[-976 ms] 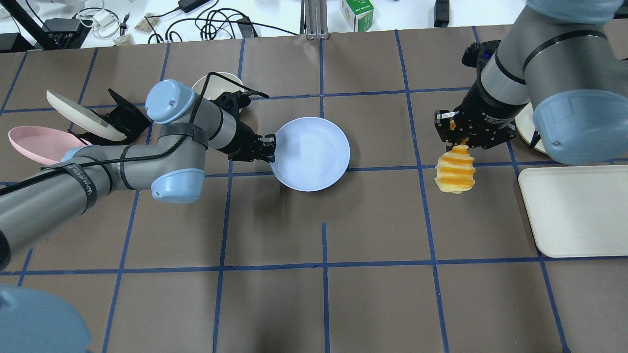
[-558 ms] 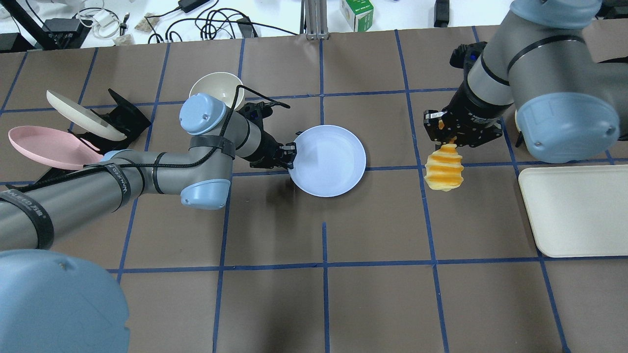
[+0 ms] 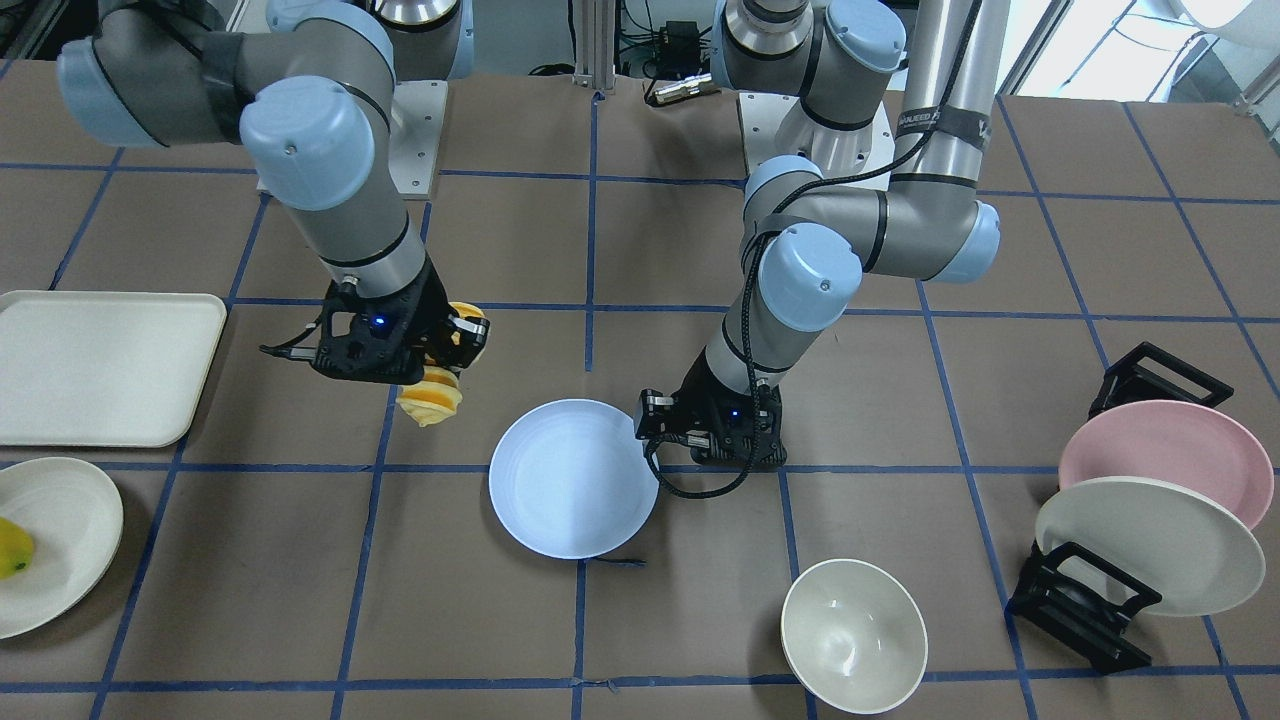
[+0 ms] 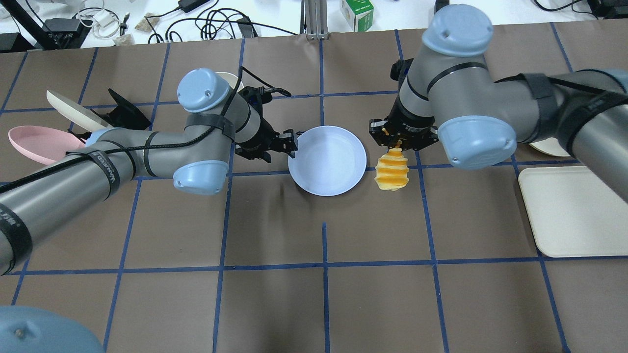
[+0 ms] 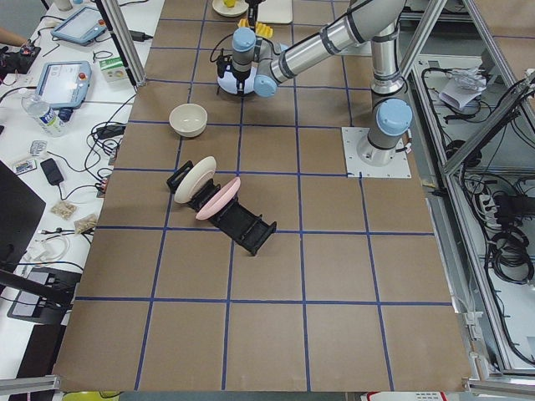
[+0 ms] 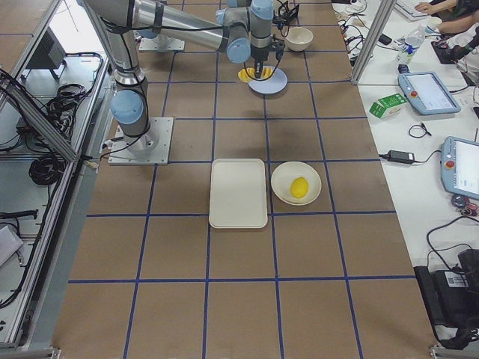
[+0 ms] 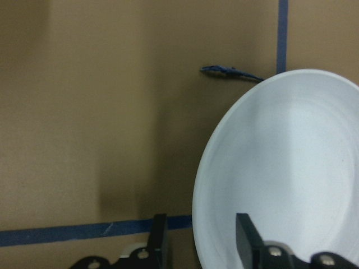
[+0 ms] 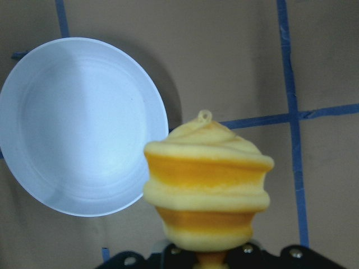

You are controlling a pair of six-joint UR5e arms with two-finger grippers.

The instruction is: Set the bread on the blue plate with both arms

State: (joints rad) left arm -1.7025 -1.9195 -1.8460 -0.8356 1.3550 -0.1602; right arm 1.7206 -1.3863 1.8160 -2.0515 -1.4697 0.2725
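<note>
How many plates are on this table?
4: the blue plate mid-table, a pink plate and a cream plate standing in the black rack, and another cream plate holding a yellow fruit beside the tray. None seems hidden.

The blue plate [image 4: 327, 162] looks smooth, matt plastic. The bread [image 4: 391, 170] has a ridged, faintly glossy skin. The desk [image 4: 274, 304] wears matt brown paper crossed by blue tape [image 4: 325, 294]. The left arm [image 4: 59, 189] and right arm [image 4: 510, 100] are satin grey metal.

Brown table [image 4: 274, 309], blue tape grid [image 4: 270, 266], cable-strewn white bench [image 4: 280, 17]
</note>
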